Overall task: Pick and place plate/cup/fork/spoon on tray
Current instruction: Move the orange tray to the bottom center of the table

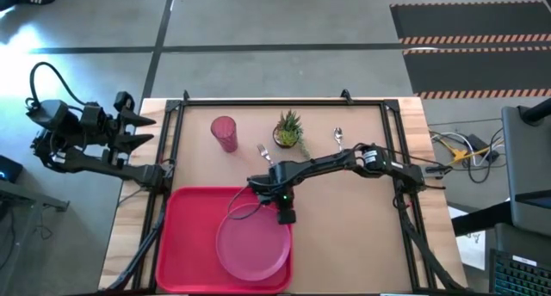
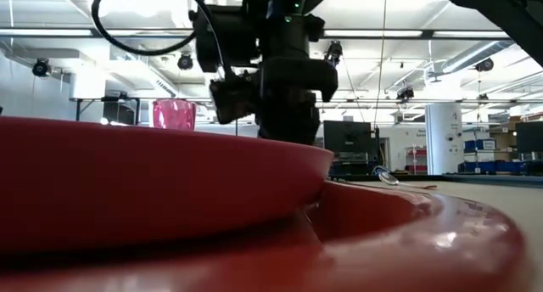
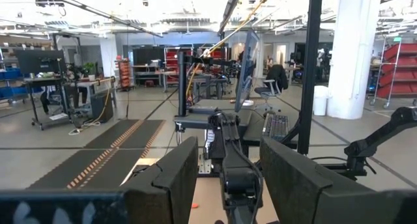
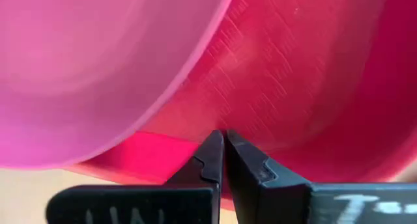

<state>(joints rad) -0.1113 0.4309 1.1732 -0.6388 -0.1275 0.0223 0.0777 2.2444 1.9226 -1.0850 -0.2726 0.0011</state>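
The pink plate (image 1: 252,243) lies in the right half of the red tray (image 1: 185,244), its right edge at the tray's right rim; in the low view the plate (image 2: 153,173) fills the foreground over the tray (image 2: 407,233). My right gripper (image 1: 284,213) is shut with nothing between its fingers, pointing down just past the plate's far right rim (image 4: 189,74). The red-pink cup (image 1: 225,132) stands upright at the far left. The fork (image 1: 264,152) and the spoon (image 1: 338,138) lie flat on the table. My left gripper (image 1: 145,131) is open, off the table's far left corner. My right gripper (image 4: 225,142) points down with shut fingers at the tray's floor (image 4: 293,87), beside the plate's rim. I cannot tell whether the fingertips touch the tray or the plate.
A small potted green plant (image 1: 290,131) stands between the cup and the spoon, just behind the fork. The table's front right part (image 1: 362,236) is bare board. A black frame (image 1: 284,100) runs along the table's edges.
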